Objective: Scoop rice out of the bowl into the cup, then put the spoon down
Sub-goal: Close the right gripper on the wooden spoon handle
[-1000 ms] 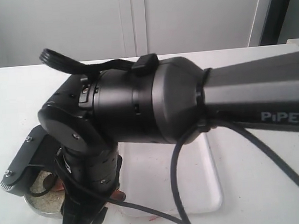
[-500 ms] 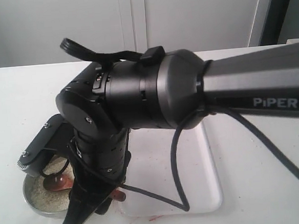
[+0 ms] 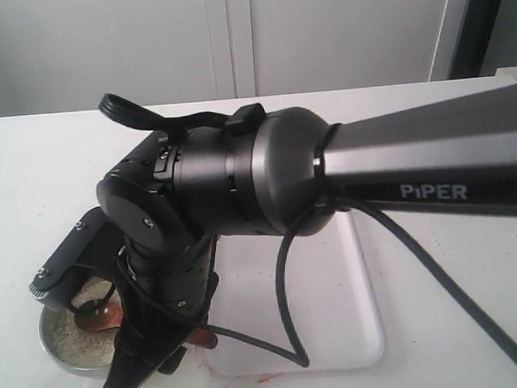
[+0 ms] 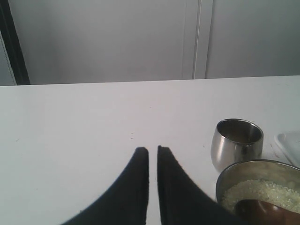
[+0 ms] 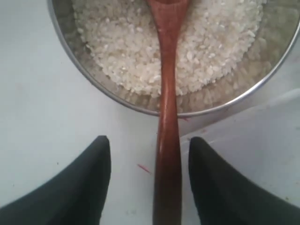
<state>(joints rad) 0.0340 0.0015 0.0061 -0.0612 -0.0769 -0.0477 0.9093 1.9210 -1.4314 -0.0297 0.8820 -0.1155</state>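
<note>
The steel bowl [image 3: 49,344] of white rice [image 3: 78,346] sits at the near left of the table. The brown wooden spoon [image 5: 168,117] lies with its head in the rice [image 5: 126,42] and its handle across the bowl rim [image 5: 93,79]. My right gripper [image 5: 150,138] is open, one finger on each side of the handle, with gaps on both sides. In the exterior view that gripper [image 3: 147,370] hangs beside the bowl, over the spoon [image 3: 98,316]. My left gripper [image 4: 153,149] is slightly open and empty, just short of the cup [image 4: 236,143] and the bowl [image 4: 248,174].
A white tray [image 3: 338,313] lies right beside the bowl, and its corner [image 5: 253,136] reaches under the right finger. The right arm [image 3: 373,177] fills much of the exterior view and hides the cup there. A cable [image 3: 288,298] loops over the tray.
The right wrist settled slightly lower, staying over the spoon. The left gripper's earlier state is not shown.
</note>
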